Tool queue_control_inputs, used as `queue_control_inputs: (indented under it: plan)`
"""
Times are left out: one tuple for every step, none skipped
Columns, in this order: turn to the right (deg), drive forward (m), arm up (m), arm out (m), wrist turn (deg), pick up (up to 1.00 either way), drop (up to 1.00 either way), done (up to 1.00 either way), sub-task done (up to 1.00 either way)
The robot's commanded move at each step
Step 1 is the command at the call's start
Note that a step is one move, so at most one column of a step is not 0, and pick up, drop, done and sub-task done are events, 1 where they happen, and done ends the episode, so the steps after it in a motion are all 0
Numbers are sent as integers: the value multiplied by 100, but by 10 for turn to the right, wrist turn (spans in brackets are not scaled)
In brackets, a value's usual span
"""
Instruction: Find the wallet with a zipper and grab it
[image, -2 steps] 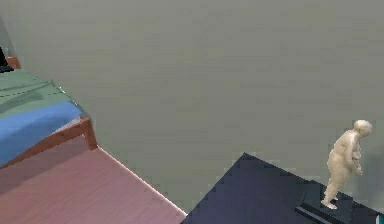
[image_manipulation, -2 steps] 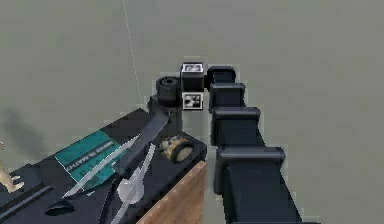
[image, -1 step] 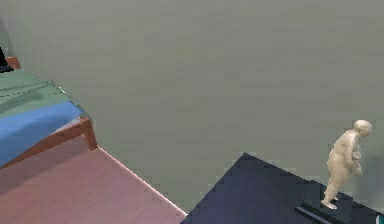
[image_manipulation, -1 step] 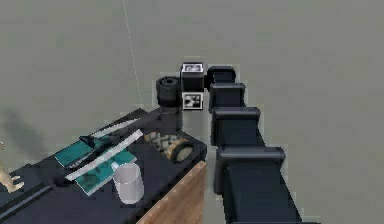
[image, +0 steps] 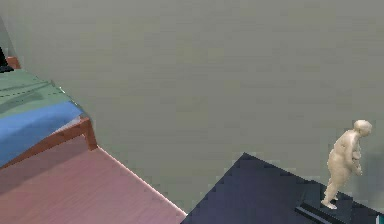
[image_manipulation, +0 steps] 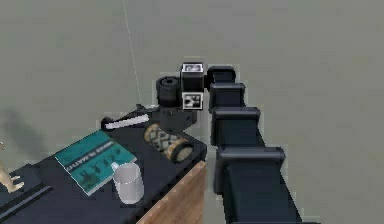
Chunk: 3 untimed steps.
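In the arm side view a dark tabletop (image_manipulation: 190, 152) carries a tan and black patterned oblong thing (image_manipulation: 167, 142) near its far right corner. The arm's dark bar rises from the bottom edge to two white marked squares. Left of them is my gripper (image_manipulation: 143, 110), at the table's far edge just beyond the patterned thing. A thin pale stick-like thing (image_manipulation: 126, 120) lies at the gripper's far end. I cannot tell whether the gripper holds anything.
A teal book (image_manipulation: 95, 163) and a whitish mug (image_manipulation: 128, 183) stand on the same table. In the forward view a bed (image: 35, 115) with blue and green covers is at left over reddish floor (image: 80, 190). A pale statue (image: 345, 165) stands on a dark table (image: 250, 195) at bottom right.
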Motion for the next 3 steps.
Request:
queue_control_inputs:
  plan:
    - [0, 0, 0, 0, 330, 0, 0, 0, 0]
    - [0, 0, -20, 0, 0, 0, 0, 0, 0]
    - [0, 0, 0, 0, 0, 100, 0, 0, 0]
